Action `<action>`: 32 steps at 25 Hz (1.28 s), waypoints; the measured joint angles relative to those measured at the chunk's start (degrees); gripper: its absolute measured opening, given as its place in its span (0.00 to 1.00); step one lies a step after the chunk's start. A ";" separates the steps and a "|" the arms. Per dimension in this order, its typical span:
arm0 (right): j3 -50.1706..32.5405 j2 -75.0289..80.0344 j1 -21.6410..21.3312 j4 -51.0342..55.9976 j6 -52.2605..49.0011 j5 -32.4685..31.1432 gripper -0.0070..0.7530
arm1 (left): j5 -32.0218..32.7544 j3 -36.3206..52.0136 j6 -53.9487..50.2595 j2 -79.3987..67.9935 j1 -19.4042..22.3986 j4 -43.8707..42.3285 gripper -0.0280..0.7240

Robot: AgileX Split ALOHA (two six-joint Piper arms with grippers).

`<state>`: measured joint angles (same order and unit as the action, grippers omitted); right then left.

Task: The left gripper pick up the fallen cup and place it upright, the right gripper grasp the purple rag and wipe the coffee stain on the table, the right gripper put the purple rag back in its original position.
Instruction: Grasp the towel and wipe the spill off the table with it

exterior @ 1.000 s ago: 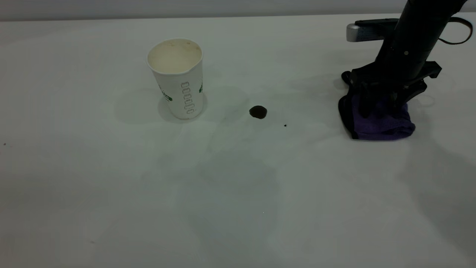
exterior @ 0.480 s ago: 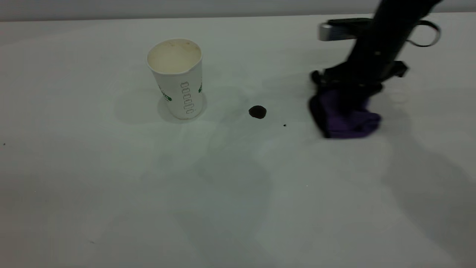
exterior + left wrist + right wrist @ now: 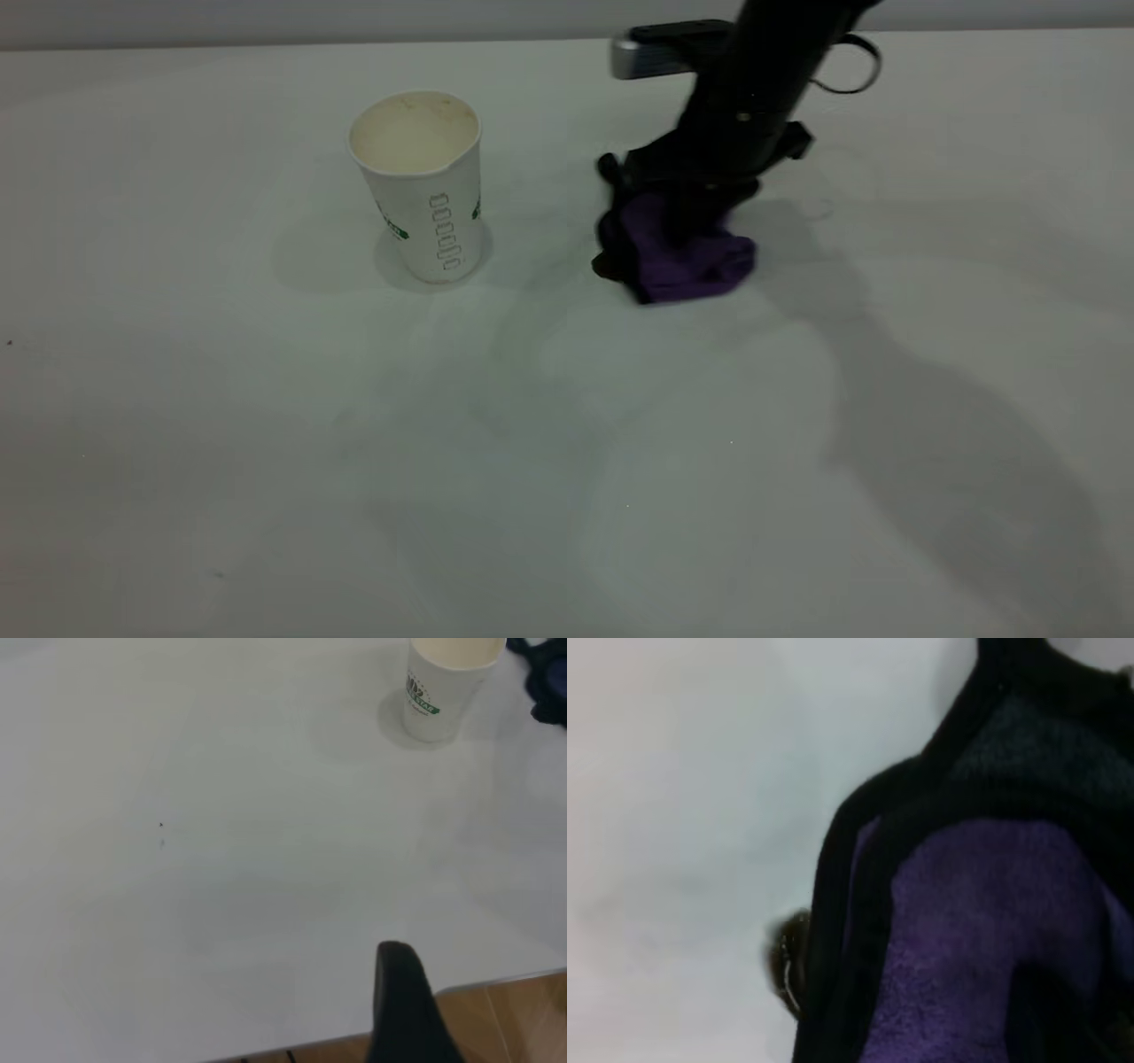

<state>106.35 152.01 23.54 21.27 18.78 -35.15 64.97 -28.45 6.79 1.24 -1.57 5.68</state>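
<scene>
Rag, purple, pinched in right gripper at coffee stain; cup logo unreadable; left gripper state unclear

The table bears the cup (upright) and the purple rag.

You saw the right arm's matte black tapered gripper with dark fingers, a silver-grey rectangular block jutting from its side, and a thin black wire loop behind it. You saw one rounded black finger of the left gripper.
</scene>
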 joint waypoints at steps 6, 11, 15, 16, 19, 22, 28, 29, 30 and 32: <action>1.76 0.89 4.35 1.00 0.04 -0.67 0.08 | 0.00 0.00 0.00 0.00 0.00 0.00 0.67; 1.87 0.95 7.17 1.85 0.04 -5.35 0.08 | 0.00 0.00 0.00 0.00 0.00 0.00 0.67; 2.04 1.01 8.07 1.56 0.04 -9.26 0.08 | 0.00 0.00 0.00 0.00 0.00 0.00 0.67; 2.04 1.01 8.14 0.95 -0.13 -9.69 0.08 | 0.00 0.00 0.00 0.00 0.00 0.00 0.67; 2.11 1.01 8.14 -1.45 -2.29 -9.96 0.08 | 0.00 0.00 0.00 0.00 0.00 0.00 0.67; 2.11 0.95 7.23 -4.43 -5.80 -10.66 0.08 | 0.00 0.00 0.00 0.00 0.00 0.00 0.67; 2.16 0.59 0.06 -9.81 -9.17 -13.03 0.08 | 0.00 0.00 -0.06 0.00 0.00 0.00 0.67; 2.16 0.58 -1.68 -10.76 -9.23 -13.55 0.08 | 0.00 0.00 -0.06 0.00 0.00 0.00 0.67; 2.16 0.53 -3.50 -11.40 -9.23 -14.08 0.08 | 0.00 0.00 -0.06 0.00 0.00 0.00 0.67; 2.22 0.46 -6.95 -12.17 -9.37 -15.27 0.08 | 0.00 0.00 -0.06 0.00 0.00 0.00 0.67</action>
<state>108.57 152.48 16.59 9.10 9.41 -50.42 64.97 -28.45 6.73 1.24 -1.57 5.68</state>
